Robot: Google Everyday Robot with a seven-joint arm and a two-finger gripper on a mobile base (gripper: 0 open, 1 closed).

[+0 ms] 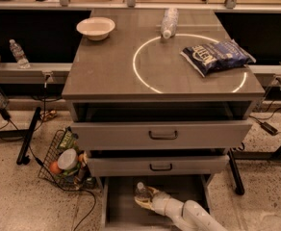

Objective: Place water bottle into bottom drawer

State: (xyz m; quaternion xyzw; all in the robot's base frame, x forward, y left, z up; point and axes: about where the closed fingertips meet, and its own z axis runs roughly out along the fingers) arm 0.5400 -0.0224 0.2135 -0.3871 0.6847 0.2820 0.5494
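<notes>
The bottom drawer [119,201] is pulled open at the foot of the grey cabinet, and its flat grey floor shows. My gripper [145,199] reaches into it from the lower right on a white arm. It is opening around the water bottle [141,191], a clear bottle with a white cap. The bottle stands roughly upright inside the drawer, close to the floor. The gripper covers its lower part.
Two grey drawers with black handles [163,134] stick out above the bottom drawer. On the cabinet top lie a white bowl [95,27], another clear bottle [169,21] and a blue chip bag [218,56]. A wire basket [66,161] sits left of the cabinet. A small bottle [18,53] stands far left.
</notes>
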